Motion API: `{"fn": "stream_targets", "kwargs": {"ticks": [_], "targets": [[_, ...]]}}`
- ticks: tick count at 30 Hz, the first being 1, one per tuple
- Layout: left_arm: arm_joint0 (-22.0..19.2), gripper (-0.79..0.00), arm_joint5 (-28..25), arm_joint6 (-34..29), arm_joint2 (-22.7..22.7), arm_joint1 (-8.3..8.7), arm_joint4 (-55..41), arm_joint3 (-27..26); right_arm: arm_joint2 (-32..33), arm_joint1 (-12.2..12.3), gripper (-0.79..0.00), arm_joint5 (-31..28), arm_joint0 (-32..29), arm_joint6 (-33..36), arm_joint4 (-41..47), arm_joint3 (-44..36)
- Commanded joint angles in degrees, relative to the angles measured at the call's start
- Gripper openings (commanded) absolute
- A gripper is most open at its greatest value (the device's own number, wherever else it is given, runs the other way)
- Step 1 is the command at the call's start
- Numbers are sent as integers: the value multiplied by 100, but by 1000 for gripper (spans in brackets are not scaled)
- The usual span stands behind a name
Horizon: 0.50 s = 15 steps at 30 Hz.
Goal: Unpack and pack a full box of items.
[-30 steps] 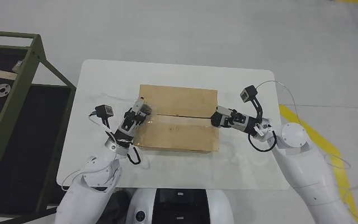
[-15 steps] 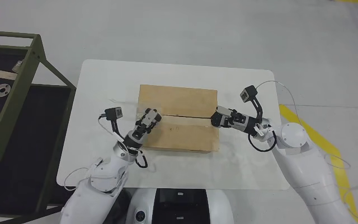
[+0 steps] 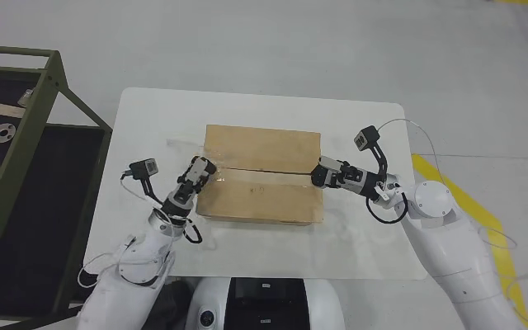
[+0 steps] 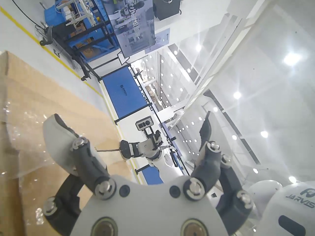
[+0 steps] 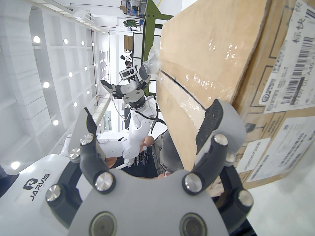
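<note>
A closed cardboard box [image 3: 260, 148] lies in the middle of the white table [image 3: 148, 115], its two top flaps meeting in a seam under clear tape [image 5: 196, 79]. My left gripper [image 3: 202, 167] is open at the box's left end, by the seam; the box top [image 4: 37, 99] lies beside its own fingertips [image 4: 56, 126]. A crumpled loose end of tape [image 5: 152, 58] stands up at that end. My right gripper [image 3: 317, 174] is open at the right end of the seam, one finger [image 5: 214, 119] against the box's top edge [image 5: 246, 84].
Shipping labels [image 5: 283, 87] cover the box's right end face. An olive-green metal rack [image 3: 33, 107] stands off the table's left side. Bare table surrounds the box on all sides, widest at the left and right.
My left gripper went rightward over the box top, then came back to the box's left edge. The right arm and the box have stayed put.
</note>
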Motion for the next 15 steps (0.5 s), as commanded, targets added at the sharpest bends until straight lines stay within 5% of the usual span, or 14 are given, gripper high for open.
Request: {"fn": "stream_targets", "kwargs": {"ticks": [1,15], "targets": [[79,0,-55,-85,-164,14,-177,10,0,0,0,0,0,0,0,0],[167,0,-90,-440,-1354,79,-1414,494,0,0,0,0,0,0,0,0]]}}
